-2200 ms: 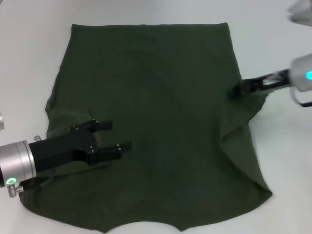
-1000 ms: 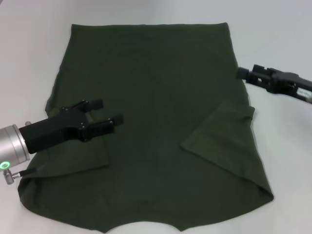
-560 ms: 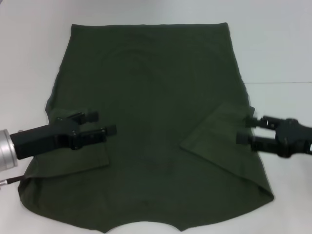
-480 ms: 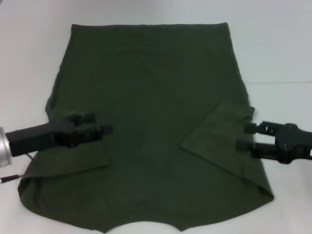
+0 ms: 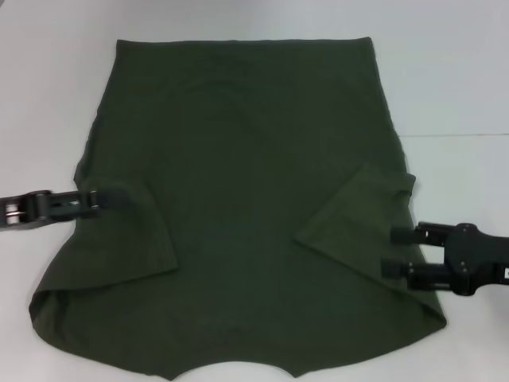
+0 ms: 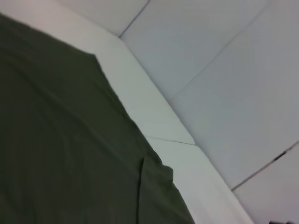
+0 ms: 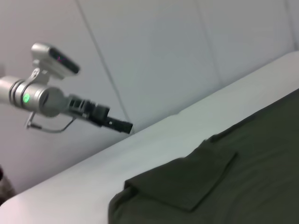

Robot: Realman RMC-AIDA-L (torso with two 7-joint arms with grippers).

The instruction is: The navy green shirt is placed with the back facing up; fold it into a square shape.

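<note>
the navy green shirt (image 5: 246, 199) is spread flat on the white table (image 5: 453, 79), its straight hem lying at the far side and the curved neckline at the near edge of the head view. both sleeves are seen folded inward onto the body: the left flap (image 5: 131, 239) lies along the left edge, the right flap (image 5: 362, 219) forms an angled panel near the right edge. bare table is seen beyond the far hem and along both sides, while the near edge of the cloth runs almost to the limit of the head view.

the left gripper (image 5: 111, 198) is held at the shirt's left edge, over the top of the left flap; its fingers are seen edge-on, so whether they are apart or together cannot be told. the right gripper (image 5: 398, 251) is held at the right edge beside the right flap, its two fingers (image 5: 409, 235) apart, with nothing clamped between them. the left arm is also seen far off in the right wrist view (image 7: 105, 119), above the table. in the left wrist view only shirt (image 6: 60, 149), table (image 6: 154, 112) and wall panels (image 6: 224, 60) are shown.

compared with half a second ago, the left gripper has been drawn back outward toward the left edge, and the right gripper has been moved nearer.
</note>
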